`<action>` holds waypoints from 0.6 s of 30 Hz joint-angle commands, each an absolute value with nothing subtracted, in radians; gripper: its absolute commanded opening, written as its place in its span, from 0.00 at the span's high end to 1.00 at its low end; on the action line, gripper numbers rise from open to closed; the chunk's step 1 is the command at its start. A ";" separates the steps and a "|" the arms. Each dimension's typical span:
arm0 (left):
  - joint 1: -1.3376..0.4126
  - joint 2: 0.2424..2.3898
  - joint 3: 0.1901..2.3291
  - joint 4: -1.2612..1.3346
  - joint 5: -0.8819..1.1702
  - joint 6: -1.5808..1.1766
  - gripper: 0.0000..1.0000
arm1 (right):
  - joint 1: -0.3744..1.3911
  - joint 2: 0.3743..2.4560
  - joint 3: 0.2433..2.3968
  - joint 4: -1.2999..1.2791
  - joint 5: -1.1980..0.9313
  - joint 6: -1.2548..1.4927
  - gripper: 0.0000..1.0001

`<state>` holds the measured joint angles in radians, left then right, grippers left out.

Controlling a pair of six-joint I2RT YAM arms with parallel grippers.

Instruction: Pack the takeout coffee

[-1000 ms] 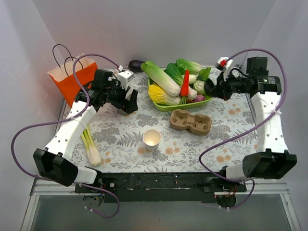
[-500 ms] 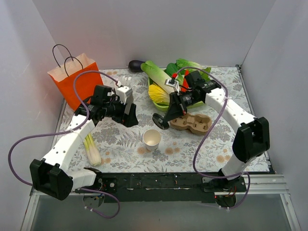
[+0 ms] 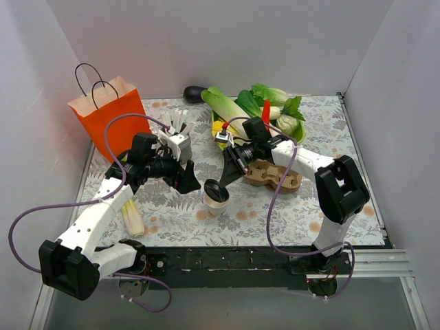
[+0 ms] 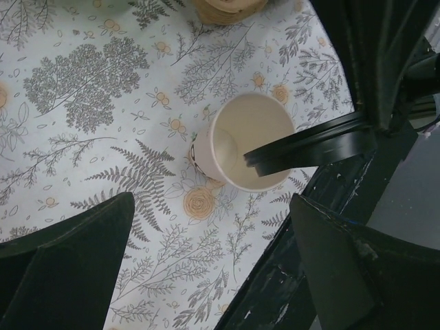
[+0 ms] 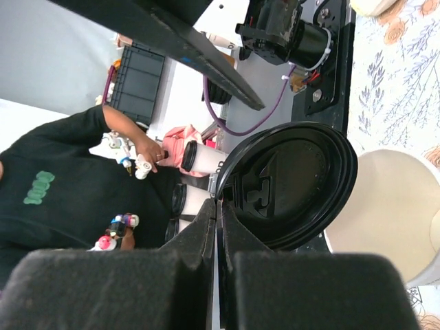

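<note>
The cream-white paper cup (image 3: 218, 201) stands open on the floral cloth, near the middle front. My right gripper (image 3: 222, 180) is shut on the rim of the round black lid (image 3: 214, 188) and holds it tilted over the cup's left rim. The right wrist view shows the lid (image 5: 295, 182) pinched at its edge, with the cup (image 5: 395, 213) just beyond it. My left gripper (image 3: 192, 183) is open and empty just left of the cup. In the left wrist view the cup (image 4: 240, 141) lies ahead of the spread fingers (image 4: 69, 265), and the lid (image 4: 313, 148) crosses its mouth.
The brown pulp tray (image 3: 273, 173) lies right of the cup. A green tray of vegetables (image 3: 256, 124) sits behind it. An orange paper bag (image 3: 106, 113) stands at the back left. A cup of white sticks (image 3: 180, 124) and an eggplant (image 3: 194, 92) are behind, a leek (image 3: 130, 213) at the left.
My right arm swung in from the far right with the black lid and brought it down to just above the cup. My left gripper moved forward and right, towards the cup.
</note>
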<state>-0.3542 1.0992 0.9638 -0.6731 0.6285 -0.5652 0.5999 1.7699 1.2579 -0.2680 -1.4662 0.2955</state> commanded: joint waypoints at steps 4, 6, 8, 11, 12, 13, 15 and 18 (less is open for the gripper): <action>-0.359 1.121 0.924 -0.568 0.761 -0.569 0.02 | 0.595 1.786 1.160 0.150 -1.552 0.664 0.99; -0.359 1.127 0.920 -0.558 0.770 -0.565 0.02 | 0.595 1.786 1.158 0.144 -1.546 0.661 0.99; -0.359 1.135 0.914 -0.548 0.782 -0.561 0.02 | 0.595 1.795 1.166 0.134 -1.545 0.650 0.99; -0.357 1.144 0.904 -0.528 0.795 -0.574 0.02 | 0.595 1.802 1.172 0.127 -1.539 0.643 0.99; -0.359 1.144 0.897 -0.520 0.793 -0.581 0.02 | 0.595 1.804 1.175 0.120 -1.531 0.641 0.99; -0.359 1.144 0.891 -0.500 0.790 -0.590 0.02 | 0.595 1.805 1.177 0.115 -1.529 0.634 0.99; -0.357 1.144 0.871 -0.483 0.787 -0.607 0.02 | 0.595 1.809 1.172 0.107 -1.519 0.629 0.99; -0.359 1.150 0.854 -0.465 0.792 -0.617 0.02 | 0.595 1.812 1.160 0.089 -1.500 0.620 0.99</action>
<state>-0.3557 1.1522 0.8833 -0.5148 0.7643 -0.5938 0.5957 1.7943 1.1595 0.0807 -1.4738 0.6254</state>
